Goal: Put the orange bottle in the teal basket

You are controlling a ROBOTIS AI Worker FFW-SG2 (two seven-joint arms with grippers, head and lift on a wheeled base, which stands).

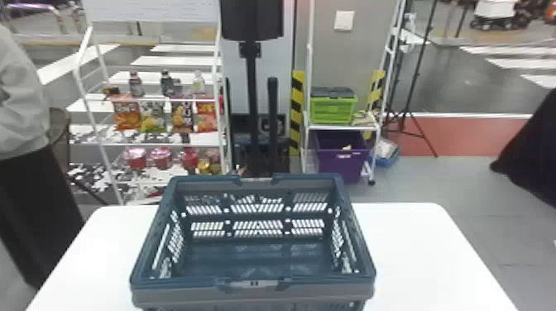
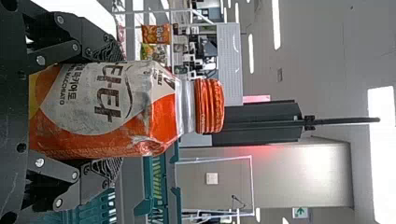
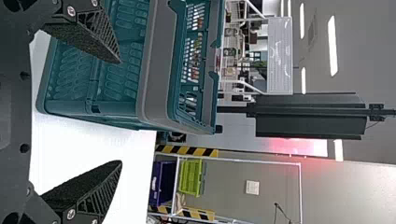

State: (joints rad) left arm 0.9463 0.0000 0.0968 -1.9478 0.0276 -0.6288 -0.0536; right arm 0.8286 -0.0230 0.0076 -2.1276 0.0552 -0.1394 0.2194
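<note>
Fingers of the left gripper (image 2: 116, 109) close on both sides of the orange bottle (image 2: 161, 119), holding it upright, its ribbed orange cap (image 2: 210, 106) uppermost. Its wrap carries a large pale label (image 2: 84, 93) with bold dark lettering and smaller print. The teal basket (image 1: 186, 282) stands on the white worktop (image 1: 413, 248), near the bottle. Beside the basket, the right gripper's (image 3: 120, 112) fingers are spread wide. Beyond, printed snack bags (image 1: 127, 113) hang on a white rack (image 1: 155, 145).
</note>
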